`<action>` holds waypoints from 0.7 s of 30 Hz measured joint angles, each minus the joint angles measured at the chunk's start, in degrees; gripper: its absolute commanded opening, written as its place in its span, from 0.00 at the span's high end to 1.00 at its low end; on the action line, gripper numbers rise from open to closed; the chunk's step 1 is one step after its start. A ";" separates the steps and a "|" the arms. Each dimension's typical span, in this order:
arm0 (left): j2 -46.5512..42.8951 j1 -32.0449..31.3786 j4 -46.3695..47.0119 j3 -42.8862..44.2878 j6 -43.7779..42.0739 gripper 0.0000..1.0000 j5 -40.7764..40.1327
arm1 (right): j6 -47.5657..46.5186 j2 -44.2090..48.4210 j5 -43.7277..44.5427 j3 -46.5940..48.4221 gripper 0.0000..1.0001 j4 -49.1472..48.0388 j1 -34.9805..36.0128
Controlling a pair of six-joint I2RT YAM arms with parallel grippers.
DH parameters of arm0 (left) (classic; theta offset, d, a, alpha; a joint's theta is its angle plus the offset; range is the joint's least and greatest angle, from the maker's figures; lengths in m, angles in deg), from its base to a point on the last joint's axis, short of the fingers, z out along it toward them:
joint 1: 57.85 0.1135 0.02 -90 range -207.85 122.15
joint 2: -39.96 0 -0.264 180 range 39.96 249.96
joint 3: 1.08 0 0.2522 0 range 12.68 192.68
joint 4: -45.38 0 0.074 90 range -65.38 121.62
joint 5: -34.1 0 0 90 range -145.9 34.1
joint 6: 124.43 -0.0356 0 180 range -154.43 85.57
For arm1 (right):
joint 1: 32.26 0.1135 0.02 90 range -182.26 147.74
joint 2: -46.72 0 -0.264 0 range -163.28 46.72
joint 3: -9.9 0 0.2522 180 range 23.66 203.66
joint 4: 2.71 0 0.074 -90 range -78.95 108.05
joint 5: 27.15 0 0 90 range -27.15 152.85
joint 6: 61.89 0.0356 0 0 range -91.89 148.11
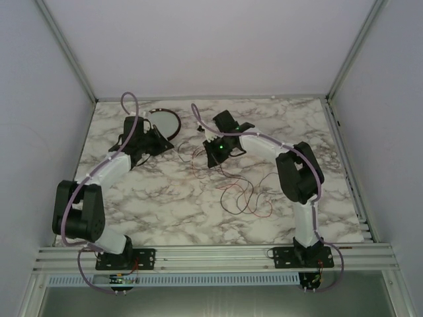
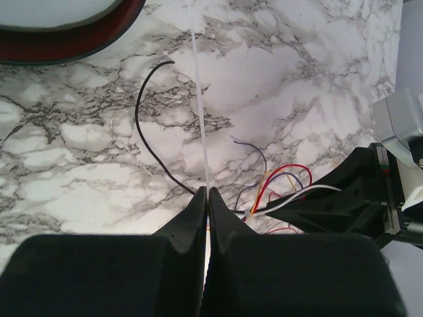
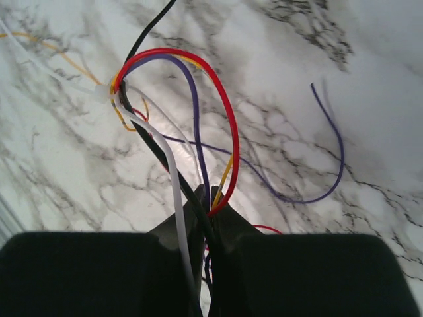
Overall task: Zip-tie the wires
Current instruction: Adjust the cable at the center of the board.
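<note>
The wires [image 1: 244, 193] are thin red and dark strands looping over the marble table's middle. My right gripper [image 3: 208, 195] is shut on a bunch of them [image 3: 225, 112]: red, purple, yellow, black and white strands arch up from its jaws. A small white zip-tie head [image 3: 102, 94] binds the bunch at its far end. My left gripper [image 2: 206, 191] is shut on the zip tie's thin white tail [image 2: 198, 99], which runs straight away from the jaws. The tie's head [image 2: 250, 211] sits on the wires [image 2: 281, 178] just right of them. In the top view both grippers [image 1: 165, 145] [image 1: 210, 153] face each other.
A round dark-rimmed dish [image 1: 165, 122] stands at the back, just behind the left gripper; its red-dark rim [image 2: 73, 43] fills the left wrist view's top left. A loose black wire [image 2: 139, 125] curls beside the tail. Frame rails [image 1: 211, 254] run along the near edge.
</note>
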 measured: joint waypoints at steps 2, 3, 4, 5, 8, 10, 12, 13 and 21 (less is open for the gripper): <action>2.01 -0.37 1.57 0.57 0.46 1.00 -0.31 | 0.59 -0.76 1.66 0.48 0.89 -0.07 -0.55; 2.71 -0.46 2.38 0.63 0.87 1.00 -0.35 | 0.87 -1.07 2.58 0.61 0.86 -0.09 -0.74; 3.30 -0.55 2.93 0.68 1.20 1.00 -0.35 | 1.16 -1.36 3.52 0.63 0.82 -0.09 -0.94; 3.67 -0.70 3.32 0.74 1.40 1.00 -0.35 | 1.51 -1.49 4.66 0.63 0.78 -0.09 -1.16; 3.87 -0.98 3.76 1.22 1.86 1.00 -0.31 | 1.97 -1.53 8.04 0.63 0.66 -0.44 -1.90; 3.82 -1.11 4.07 1.99 1.97 1.00 -0.26 | 1.73 -1.33 9.49 0.63 0.60 -1.36 -2.40; 3.50 -1.40 4.22 2.56 2.08 1.00 -0.02 | 1.09 -0.55 10.03 0.28 0.52 -2.91 -2.56; 3.19 -1.49 4.15 2.80 2.08 1.00 0.15 | 0.50 0.37 9.90 -0.48 0.48 -4.20 -2.67; 0.81 -3.15 3.63 6.19 1.77 1.00 2.47 | -9.16 13.99 5.97 -9.18 0.24 -15.98 -3.02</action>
